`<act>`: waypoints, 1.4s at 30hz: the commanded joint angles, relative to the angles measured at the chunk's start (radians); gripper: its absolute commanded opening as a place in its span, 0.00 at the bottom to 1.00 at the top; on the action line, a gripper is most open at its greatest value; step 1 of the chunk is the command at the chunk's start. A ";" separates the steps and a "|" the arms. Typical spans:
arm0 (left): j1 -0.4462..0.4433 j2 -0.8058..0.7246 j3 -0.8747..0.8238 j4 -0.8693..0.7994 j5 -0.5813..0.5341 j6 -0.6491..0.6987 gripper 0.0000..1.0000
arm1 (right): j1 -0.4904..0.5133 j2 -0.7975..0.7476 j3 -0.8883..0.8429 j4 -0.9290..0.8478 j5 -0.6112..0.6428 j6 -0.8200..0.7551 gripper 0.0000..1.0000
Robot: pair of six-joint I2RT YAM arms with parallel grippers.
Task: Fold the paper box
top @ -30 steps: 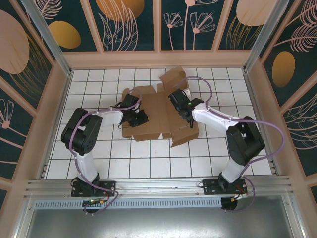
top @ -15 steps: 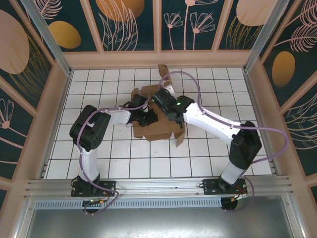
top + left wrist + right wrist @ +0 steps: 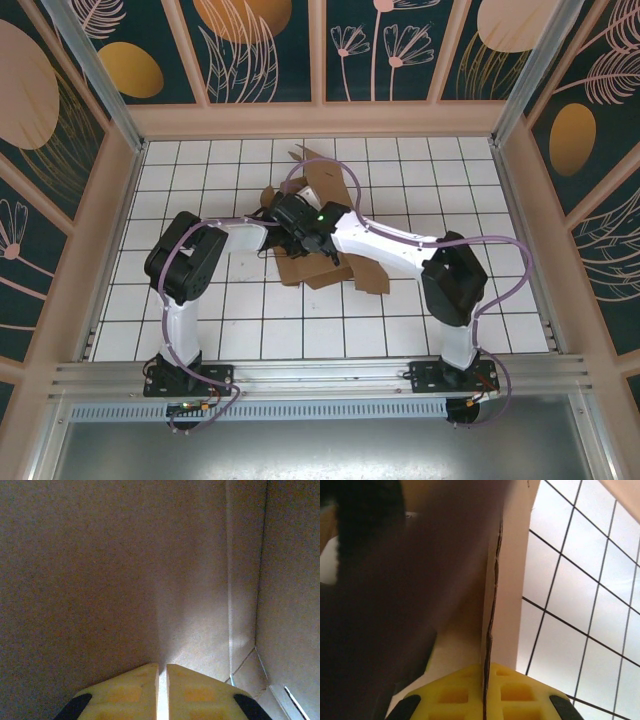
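Right now the paper box (image 3: 366, 277) lies partly folded on the white-tiled counter (image 3: 200, 330), a little above the middle of the overhead frame. One flap points toward the top of the frame and another spreads out at lower right. Both arms reach in from either side and meet over the middle of the box, covering much of the cardboard. In the right wrist view the right hand (image 3: 486, 672) is closed, its yellow fingers (image 3: 520, 692) pinched on a thin cardboard edge that runs up the centre of the frame from between them. A pale panel of the box stands just beside that edge, counter tiles show to the right, and a dark blurred shape sits on the left. In the left wrist view the left hand (image 3: 162, 669) is nearly closed, with only a narrow slit between its fingers, and it faces a brown wall of the box close ahead. Whether anything sits in that slit I cannot tell. A crease and a slot show at lower right of that frame.
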 commanded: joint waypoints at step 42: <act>0.107 -0.182 0.120 -0.346 -0.282 0.143 0.38 | -0.391 -0.143 -0.400 0.200 -0.384 0.312 0.27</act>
